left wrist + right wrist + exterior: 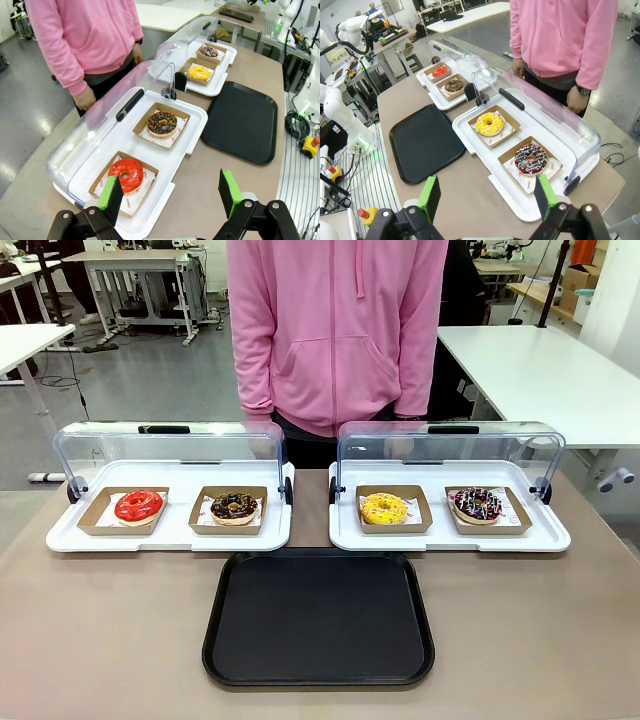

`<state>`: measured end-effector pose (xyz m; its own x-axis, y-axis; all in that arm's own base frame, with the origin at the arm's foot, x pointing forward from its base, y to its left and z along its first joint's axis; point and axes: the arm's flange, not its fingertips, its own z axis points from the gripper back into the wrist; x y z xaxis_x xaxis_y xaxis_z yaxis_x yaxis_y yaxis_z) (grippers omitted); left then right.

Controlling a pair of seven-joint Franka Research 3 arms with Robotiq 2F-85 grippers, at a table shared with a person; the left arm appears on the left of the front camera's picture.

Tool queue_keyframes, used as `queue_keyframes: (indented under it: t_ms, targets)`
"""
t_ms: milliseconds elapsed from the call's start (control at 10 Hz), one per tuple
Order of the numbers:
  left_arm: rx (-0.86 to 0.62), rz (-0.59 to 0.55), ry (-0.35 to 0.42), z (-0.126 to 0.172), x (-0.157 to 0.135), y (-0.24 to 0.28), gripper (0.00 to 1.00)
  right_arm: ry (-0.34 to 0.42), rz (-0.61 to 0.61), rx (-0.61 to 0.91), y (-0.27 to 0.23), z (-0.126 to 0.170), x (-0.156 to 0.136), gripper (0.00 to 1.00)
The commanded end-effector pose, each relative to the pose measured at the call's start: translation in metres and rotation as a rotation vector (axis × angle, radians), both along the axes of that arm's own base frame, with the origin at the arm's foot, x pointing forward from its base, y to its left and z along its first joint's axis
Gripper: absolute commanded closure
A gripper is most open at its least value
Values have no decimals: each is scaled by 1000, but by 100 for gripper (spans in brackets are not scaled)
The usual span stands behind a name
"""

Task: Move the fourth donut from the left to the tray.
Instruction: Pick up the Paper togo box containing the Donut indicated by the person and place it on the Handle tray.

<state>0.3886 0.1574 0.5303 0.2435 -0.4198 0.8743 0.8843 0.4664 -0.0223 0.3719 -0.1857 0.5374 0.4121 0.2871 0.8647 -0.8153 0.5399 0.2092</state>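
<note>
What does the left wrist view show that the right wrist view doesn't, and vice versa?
Left wrist view adds: the left gripper, open, nearest the red-iced ring donut.
Right wrist view adds: the right gripper, open, nearest the chocolate ring donut with pink-and-white sprinkles, and a dark wristwatch on the wrist of the person.
Both: four donuts in brown cardboard holders on two white trays with raised clear lids, the flat black rectangular plastic tray, and the person in a pink hoodie.

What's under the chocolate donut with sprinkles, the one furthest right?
The donut sits on white printed paper inside a brown cardboard holder, on a white tray. It covers the paper's middle, so that part is hidden.
</note>
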Motion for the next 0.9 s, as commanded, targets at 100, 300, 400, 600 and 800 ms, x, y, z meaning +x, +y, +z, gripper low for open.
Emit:
queue_keyframes:
  t_ms: [100,300,400,600,800]
  targets:
    - [-16,-4,-11,2,1,0,0,-33,7,15,0,2,4,0]
    - [-16,-4,-11,2,1,0,0,-33,7,15,0,2,4,0]
    - [-16,-4,-11,2,1,0,0,-33,7,15,0,2,4,0]
    - [-16,-4,-11,2,1,0,0,-33,7,15,0,2,4,0]
    - [-16,-4,-11,2,1,0,0,-33,7,15,0,2,4,0]
